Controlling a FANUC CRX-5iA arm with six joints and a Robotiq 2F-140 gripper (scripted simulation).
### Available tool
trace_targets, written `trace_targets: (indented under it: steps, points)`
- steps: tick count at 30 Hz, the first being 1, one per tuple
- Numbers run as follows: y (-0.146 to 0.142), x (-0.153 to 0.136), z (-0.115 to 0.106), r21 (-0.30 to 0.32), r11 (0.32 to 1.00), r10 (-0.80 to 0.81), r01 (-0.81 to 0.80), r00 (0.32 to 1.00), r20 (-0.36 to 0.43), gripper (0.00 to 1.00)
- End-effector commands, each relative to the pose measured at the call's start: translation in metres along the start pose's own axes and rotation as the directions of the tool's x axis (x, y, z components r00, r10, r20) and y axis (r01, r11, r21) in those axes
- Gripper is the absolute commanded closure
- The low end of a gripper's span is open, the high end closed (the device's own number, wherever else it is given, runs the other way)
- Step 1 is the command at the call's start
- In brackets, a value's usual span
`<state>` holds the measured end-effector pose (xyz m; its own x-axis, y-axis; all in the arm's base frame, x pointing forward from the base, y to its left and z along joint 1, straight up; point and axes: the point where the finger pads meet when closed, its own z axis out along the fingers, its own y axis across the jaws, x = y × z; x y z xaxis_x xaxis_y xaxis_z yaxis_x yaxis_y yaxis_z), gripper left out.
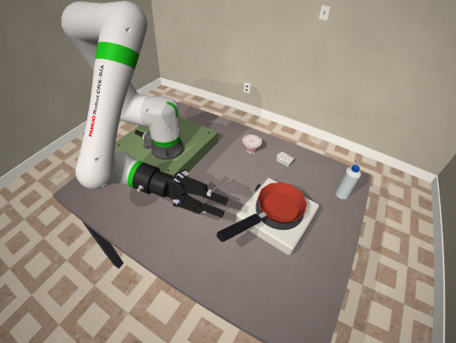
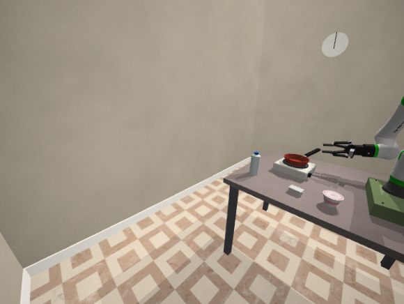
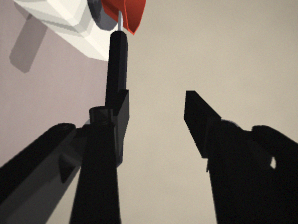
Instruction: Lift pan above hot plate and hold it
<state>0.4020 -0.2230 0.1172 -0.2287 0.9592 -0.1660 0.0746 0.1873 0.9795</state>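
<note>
A red pan (image 1: 284,204) (image 2: 296,160) (image 3: 117,65) with a black handle (image 1: 238,227) (image 2: 312,151) sits on the white hot plate (image 1: 303,231) (image 2: 299,170) (image 3: 65,22). The handle sticks out toward my gripper. My gripper (image 1: 225,206) (image 2: 324,147) (image 3: 157,104) lies level above the table, a short way from the handle's end. Its fingers stand partly apart with nothing between them. In the wrist view the handle runs past the outside of the left finger, not through the gap.
On the grey table (image 1: 220,283) (image 2: 348,209) stand a pink-and-white bowl (image 1: 251,143) (image 2: 332,197), a small white block (image 1: 285,158) (image 2: 295,190) and a white bottle with a blue cap (image 1: 347,182) (image 2: 255,164). The arm's green base plate (image 1: 196,141) (image 2: 383,206) sits at the table's back.
</note>
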Motion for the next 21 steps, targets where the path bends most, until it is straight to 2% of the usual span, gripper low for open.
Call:
trace_targets:
  steps: [1, 21]
  points:
    - [-0.011, 0.001, 0.002, -0.002, 1.000, -0.002, 0.002, 1.000, 0.000, 0.59]
    - [-0.045, 0.007, 0.006, -0.002, 1.000, -0.002, 0.002, 1.000, 0.000, 0.59]
